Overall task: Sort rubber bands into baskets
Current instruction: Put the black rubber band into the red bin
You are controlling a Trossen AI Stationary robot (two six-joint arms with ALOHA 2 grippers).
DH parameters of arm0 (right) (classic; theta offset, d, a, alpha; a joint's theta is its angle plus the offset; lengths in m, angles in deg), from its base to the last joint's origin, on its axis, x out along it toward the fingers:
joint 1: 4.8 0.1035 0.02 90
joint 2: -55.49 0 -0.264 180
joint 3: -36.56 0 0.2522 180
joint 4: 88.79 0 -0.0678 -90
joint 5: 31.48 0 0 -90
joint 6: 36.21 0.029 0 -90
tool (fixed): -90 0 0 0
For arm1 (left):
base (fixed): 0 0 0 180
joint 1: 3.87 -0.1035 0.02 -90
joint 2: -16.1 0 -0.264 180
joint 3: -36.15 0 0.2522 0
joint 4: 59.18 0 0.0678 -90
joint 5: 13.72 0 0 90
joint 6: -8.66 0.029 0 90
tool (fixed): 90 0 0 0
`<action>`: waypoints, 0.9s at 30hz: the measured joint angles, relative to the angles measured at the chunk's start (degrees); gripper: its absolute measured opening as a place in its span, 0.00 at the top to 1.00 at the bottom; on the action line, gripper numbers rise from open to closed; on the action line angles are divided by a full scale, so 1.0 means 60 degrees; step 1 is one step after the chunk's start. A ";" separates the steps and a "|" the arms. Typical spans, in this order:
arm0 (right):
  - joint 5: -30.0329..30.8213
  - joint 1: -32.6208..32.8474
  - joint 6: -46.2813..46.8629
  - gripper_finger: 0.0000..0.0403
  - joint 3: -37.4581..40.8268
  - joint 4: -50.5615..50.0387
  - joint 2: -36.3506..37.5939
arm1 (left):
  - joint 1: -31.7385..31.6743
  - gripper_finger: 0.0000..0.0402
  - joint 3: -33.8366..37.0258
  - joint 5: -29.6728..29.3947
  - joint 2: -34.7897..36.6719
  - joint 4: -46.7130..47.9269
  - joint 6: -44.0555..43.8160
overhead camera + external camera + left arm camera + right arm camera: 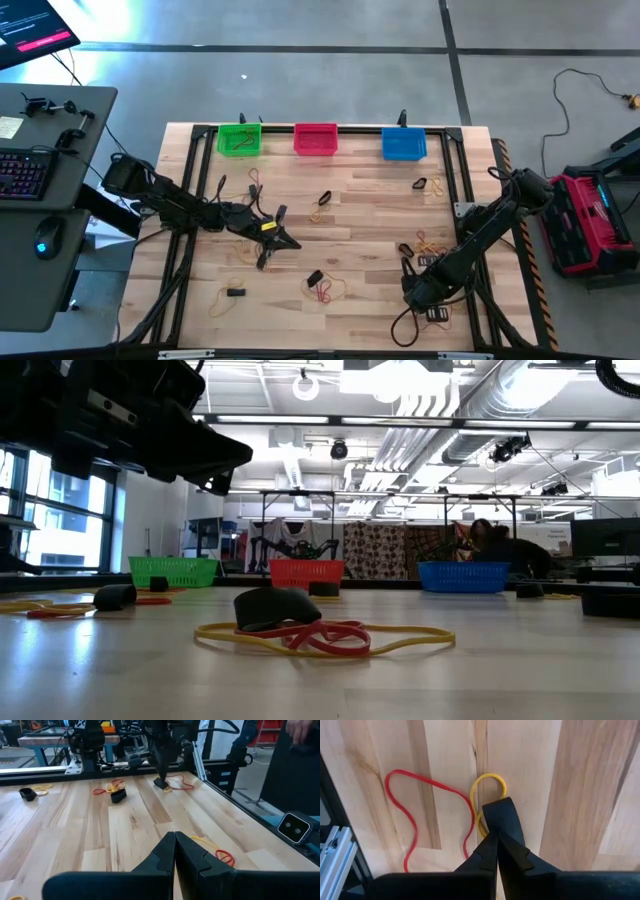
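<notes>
My right gripper (pixel 496 840) is down on the table (pixel 370 220), in the lower right of the high view. Its two fingers are pinched together at a black band (pixel 490 782). One red rubber band (pixel 402 810) lies just beside it, curling across the wood.

My left gripper (pixel 175 851) sits in the lower left part of the table in the high view. Its two fingers are squeezed tight with nothing between them. Just past them lie one yellow band (pixel 205 841) and one red band (pixel 226 856), touching each other.

Three baskets stand in a row along the top edge of the table in the high view: one green basket (pixel 239 139) on the left, one red basket (pixel 315 139) in the middle, and one blue basket (pixel 404 143) on the right.

In the middle of the low view, a yellow loop (pixel 400 635) and a red loop (pixel 335 638) lie tangled with one black band (pixel 275 607). More bands lie scattered over the wood, too small to count well.
</notes>
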 joint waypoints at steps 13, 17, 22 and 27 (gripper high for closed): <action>0.0949 0.0026 0.0219 0.98 -0.1112 -0.1594 0.0013 | 0.0000 1.00 0.0000 -0.0157 0.0000 0.0000 -0.0106; 0.0908 0.0199 0.0527 0.87 -0.0882 -0.1594 0.0015 | 0.0004 1.00 0.0000 -0.0160 0.0000 0.0004 -0.0108; 0.1232 0.0557 0.0925 0.66 -0.0829 -0.1494 0.0015 | 0.0004 1.00 0.0000 -0.0160 0.0000 0.0007 -0.0106; 0.1601 0.0918 0.0671 0.53 -0.0825 -0.1245 -0.0166 | 0.0004 1.00 0.0000 -0.0160 0.0000 0.0007 -0.0107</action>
